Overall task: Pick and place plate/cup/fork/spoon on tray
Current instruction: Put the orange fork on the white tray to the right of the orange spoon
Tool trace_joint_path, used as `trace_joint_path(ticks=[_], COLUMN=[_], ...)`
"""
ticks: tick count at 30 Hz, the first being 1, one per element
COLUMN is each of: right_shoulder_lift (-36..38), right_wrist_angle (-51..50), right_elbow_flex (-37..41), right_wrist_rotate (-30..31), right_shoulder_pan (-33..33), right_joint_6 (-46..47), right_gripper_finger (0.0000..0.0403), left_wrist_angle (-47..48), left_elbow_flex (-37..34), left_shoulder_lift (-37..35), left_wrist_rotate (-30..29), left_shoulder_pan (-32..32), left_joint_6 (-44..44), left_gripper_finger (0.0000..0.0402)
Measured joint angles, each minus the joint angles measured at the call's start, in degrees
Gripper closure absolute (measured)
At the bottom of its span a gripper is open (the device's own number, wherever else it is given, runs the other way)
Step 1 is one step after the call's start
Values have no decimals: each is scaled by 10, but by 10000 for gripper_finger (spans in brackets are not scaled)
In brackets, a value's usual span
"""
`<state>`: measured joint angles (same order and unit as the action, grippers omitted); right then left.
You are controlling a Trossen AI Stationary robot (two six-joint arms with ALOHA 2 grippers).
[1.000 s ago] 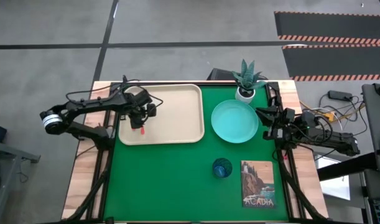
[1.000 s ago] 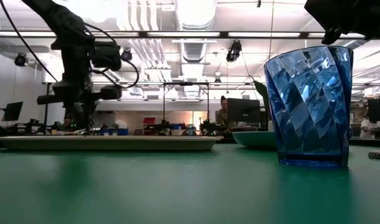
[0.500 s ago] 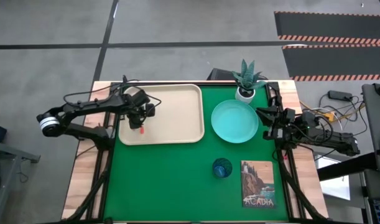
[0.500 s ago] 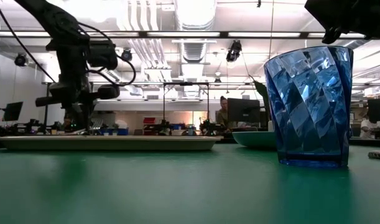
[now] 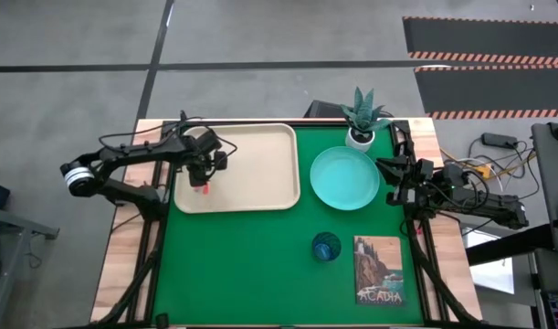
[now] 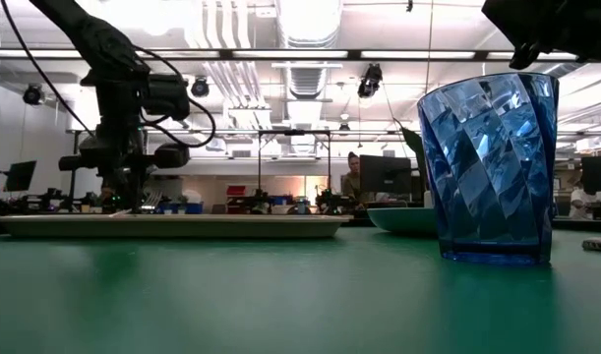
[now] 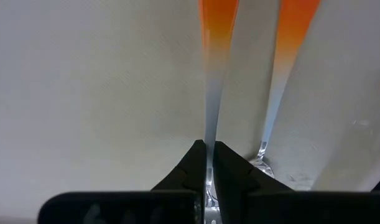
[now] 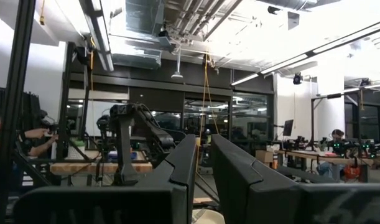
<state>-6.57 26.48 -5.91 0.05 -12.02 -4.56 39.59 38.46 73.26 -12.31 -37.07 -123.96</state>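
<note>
The cup [image 6: 490,167] fills the right of the frame, upright on the green table [image 6: 231,295]. Behind it shows the plate [image 6: 403,220] — low and turquoise. At left the tray [image 6: 172,225] lies flat, the left gripper [image 6: 123,192] down over it.

grey concrete floor [image 5: 260,37]; bright ceiling strip lights [image 6: 310,20] overhead.

the beige tray [image 5: 251,169] sat at the table's far-left corner — turquoise plate [image 5: 344,177] beside it, blue cup [image 5: 325,247] nearer, upright.
</note>
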Motion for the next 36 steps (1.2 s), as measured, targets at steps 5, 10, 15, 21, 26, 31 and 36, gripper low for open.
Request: trace_joint_path(ticks=[5,10,15,21,26,31,36], right_shoulder_lift=[0,0,0,0,0,0,0], right_wrist_angle=[0,0,0,0,0,0,0], right_elbow_flex=[0,0,0,0,0,0,0], right_wrist_rotate=[0,0,0,0,0,0,0], right_shoulder_pan=[0,0,0,0,0,0,0], right_joint_6=[-1,-2,-2,-2,-2,-2,-2], right_gripper_finger=[360,360,360,360,360,360,360], left_wrist_angle=[-4,-19,-37,-36,-35,-37,-50], left_elbow_flex=[-1,-2,-2,-6,-11,-13,-13], left_shoulder_lift=[5,7,6,9,9,9,9], left_wrist_rotate=[0,0,1,1,1,1,2], left_shoulder_pan=[-7,-11,-12,-12,-12,-12,-15], left_joint_6=[-25,-25,-25,-25,-25,-25,-25], left_gripper_finger=[402,402,402,402,402,402,402])
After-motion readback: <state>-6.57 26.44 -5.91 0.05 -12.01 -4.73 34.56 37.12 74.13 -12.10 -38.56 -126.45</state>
